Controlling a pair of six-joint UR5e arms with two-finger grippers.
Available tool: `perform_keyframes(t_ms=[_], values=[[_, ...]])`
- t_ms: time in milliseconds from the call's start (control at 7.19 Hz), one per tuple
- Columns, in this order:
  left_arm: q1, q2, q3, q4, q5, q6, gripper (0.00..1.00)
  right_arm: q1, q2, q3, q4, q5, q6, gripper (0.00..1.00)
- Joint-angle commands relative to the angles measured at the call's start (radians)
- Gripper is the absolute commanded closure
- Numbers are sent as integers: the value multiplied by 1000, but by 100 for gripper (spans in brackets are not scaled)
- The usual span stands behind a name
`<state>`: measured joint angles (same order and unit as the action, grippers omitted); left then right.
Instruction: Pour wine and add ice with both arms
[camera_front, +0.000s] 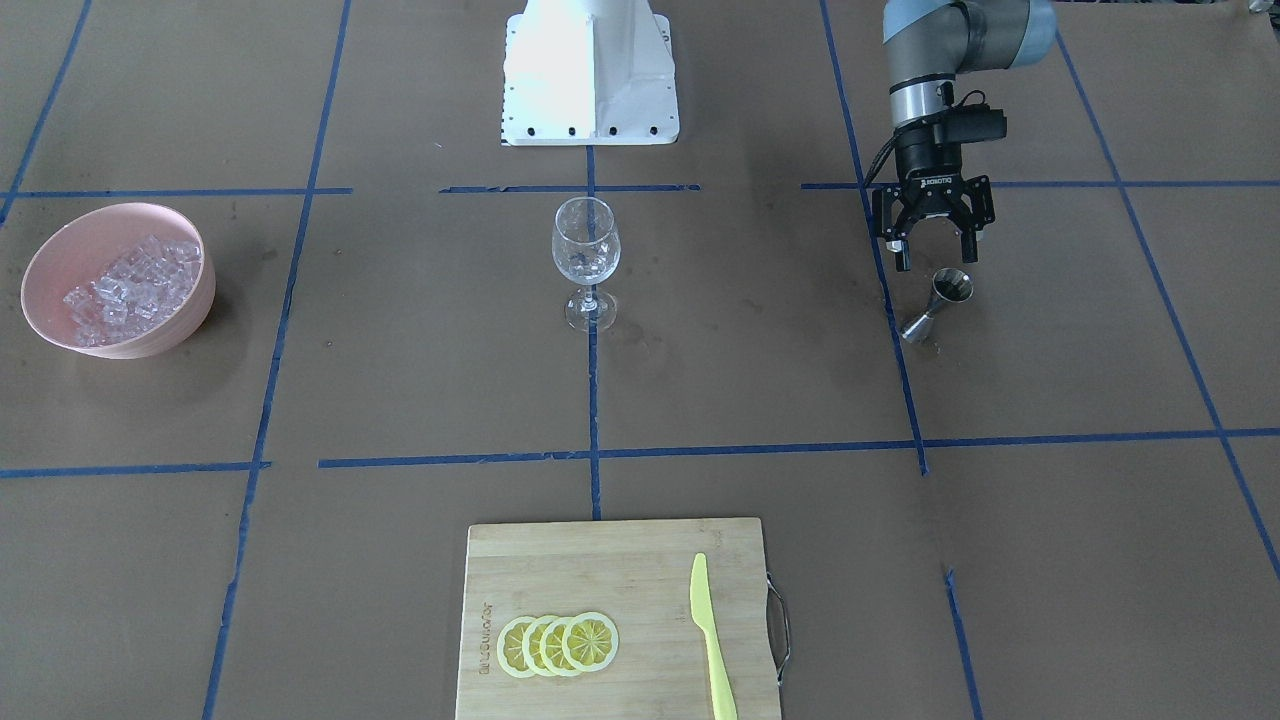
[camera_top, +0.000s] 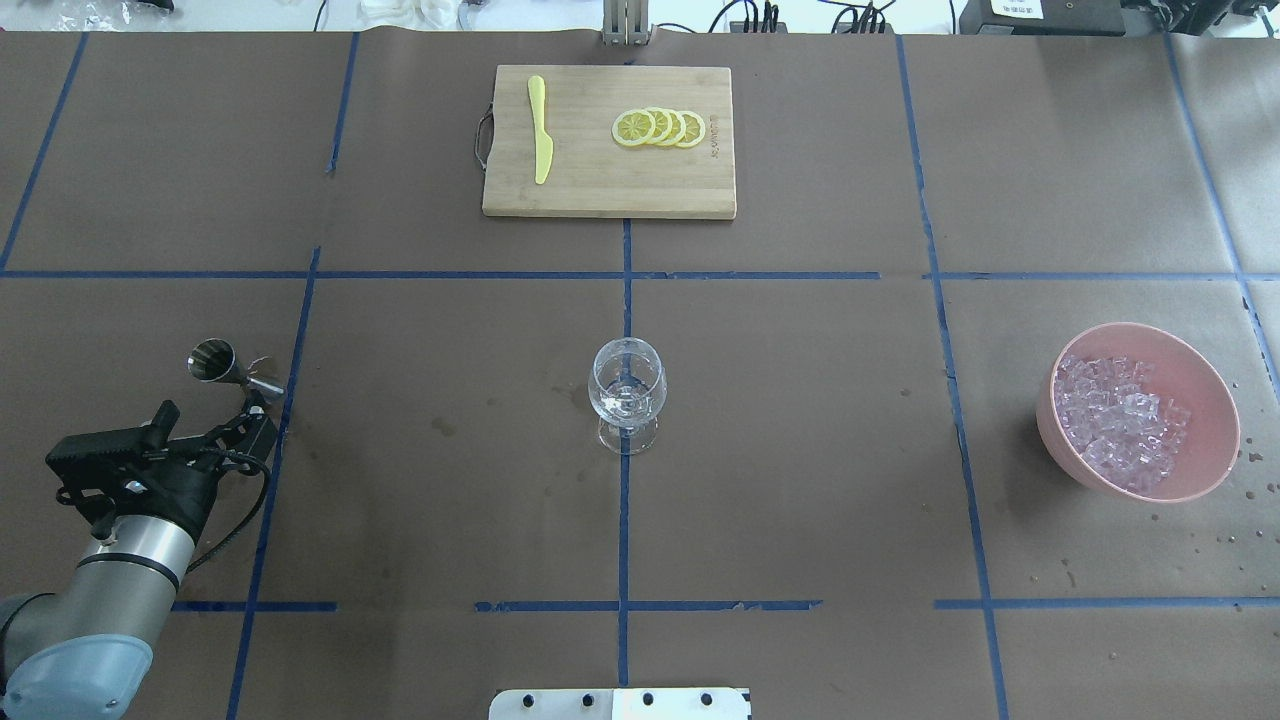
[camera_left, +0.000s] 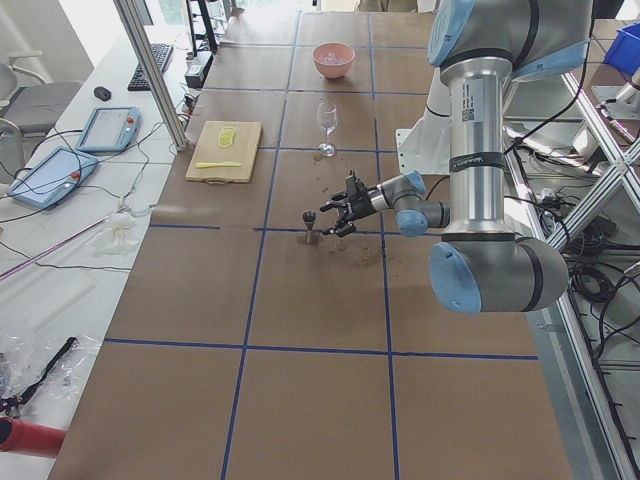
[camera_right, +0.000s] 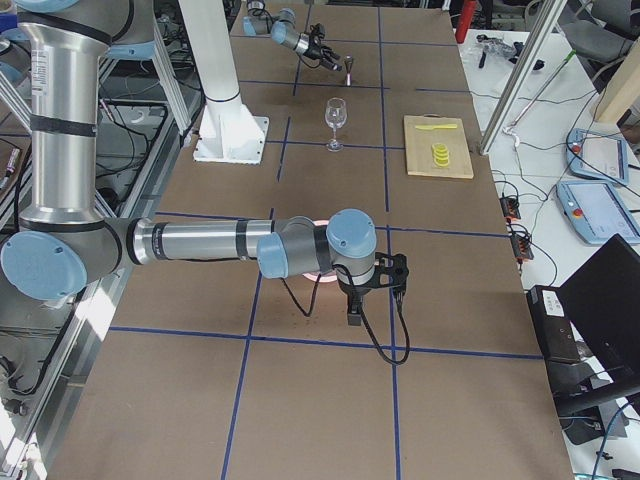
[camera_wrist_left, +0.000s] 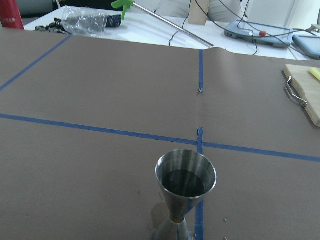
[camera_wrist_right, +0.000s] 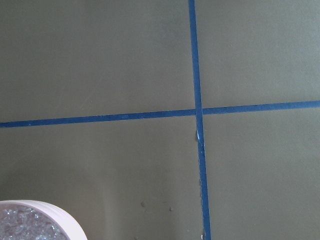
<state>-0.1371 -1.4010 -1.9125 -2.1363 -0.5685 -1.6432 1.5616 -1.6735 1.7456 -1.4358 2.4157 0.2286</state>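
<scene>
Two-arm station seen from six cameras; left and right are as in the overhead view. The brown counter (camera_top: 800, 420) is divided by blue tape lines.

Left: the left arm (camera_top: 120, 560) reaches in low from the near left corner. The left fingers (camera_front: 903, 252) are spread wide and hold nothing. They point at a steel jigger (camera_top: 222, 365), which stands upright on the counter just beyond their tips, apart from them. In the left wrist view the jigger's upper cup shows a dark, glossy interior.

Centre: a clear wine glass (camera_top: 627, 393) stands upright on the middle tape line, well apart from both arms. The robot's white base (camera_front: 590, 70) sits at the near edge behind it.

Right: the ice (camera_top: 1120, 420), a heap of small clear cubes, fills a pink bowl (camera_top: 1195, 365) on the right side of the counter, well apart from the glass. In the right side view the right arm (camera_right: 200, 242) stretches out over this bowl and hides most of it. The right fingers (camera_right: 353, 310) hang below the wrist; whether they are wide or narrow cannot be told. The right wrist view shows only the bowl's rim, some ice and a tape crossing.

Far side: a wooden cutting board (camera_top: 600, 185) carries four overlapping lemon slices (camera_top: 660, 127) towards its right and a yellow plastic knife (camera_top: 540, 135) towards its left.
</scene>
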Motion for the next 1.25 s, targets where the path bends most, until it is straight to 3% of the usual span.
perform_keyframes(t_ms=[0,696,1113], values=[[-1,-77,94,-1,41,0,4,0,0,0,0,0,0,0],[-4,-93,139,-1,48,-1,13,0,12,5,0,22,15,0],[-12,-104,147,-4,70,-1,17,-31,12,61,0,25,87,0]])
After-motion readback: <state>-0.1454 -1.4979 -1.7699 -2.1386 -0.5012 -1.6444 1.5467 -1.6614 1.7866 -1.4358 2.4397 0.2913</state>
